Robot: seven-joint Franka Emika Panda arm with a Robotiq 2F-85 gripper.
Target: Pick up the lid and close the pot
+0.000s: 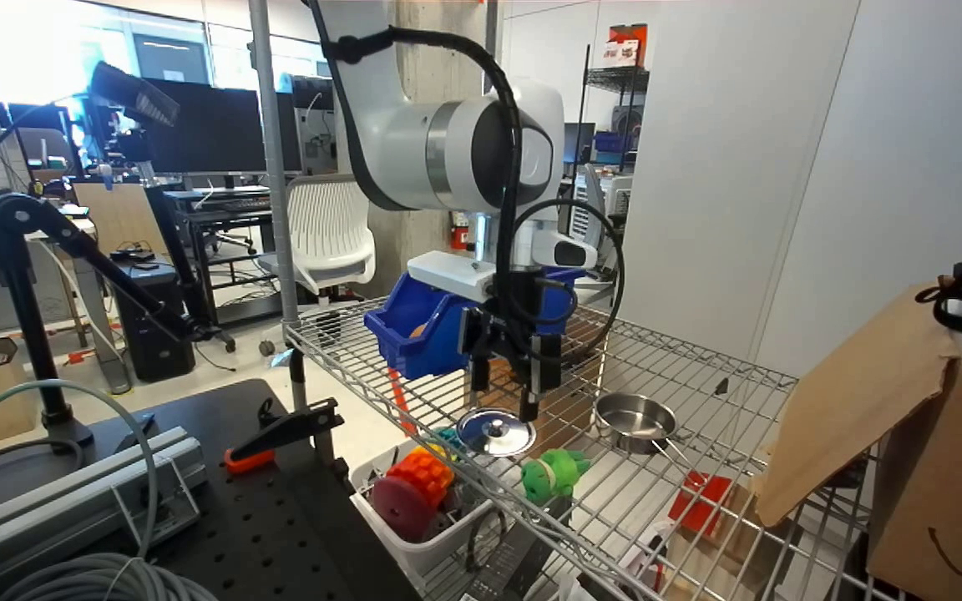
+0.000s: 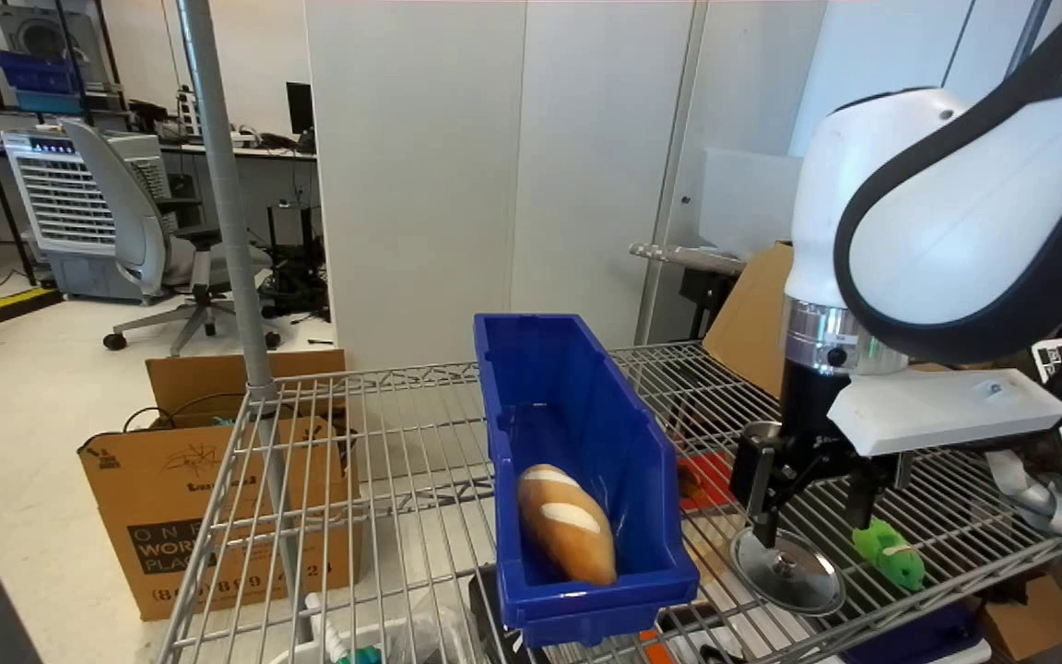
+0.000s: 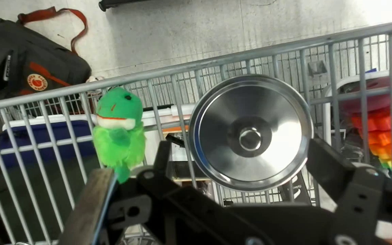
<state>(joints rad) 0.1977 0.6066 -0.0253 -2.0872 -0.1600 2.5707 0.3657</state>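
Observation:
The round silver lid (image 1: 496,432) lies knob up on the wire shelf near its edge. It also shows in an exterior view (image 2: 787,570) and in the wrist view (image 3: 223,163). My gripper (image 1: 503,394) is open and empty, above the lid. In the wrist view its fingertips (image 3: 238,144) stand on either side of the lid's knob, spread about as wide as the lid. In an exterior view the gripper (image 2: 812,524) points down over the lid. The small silver pot (image 1: 635,421) stands open on the shelf, apart from the lid, with its handle out to one side.
A green plush toy (image 1: 554,476) lies beside the lid; it also shows in the wrist view (image 3: 119,132). A blue bin (image 2: 586,443) holding a bread-like item (image 2: 568,526) stands on the shelf. A cardboard box (image 1: 940,467) stands at the shelf's end, beyond the pot.

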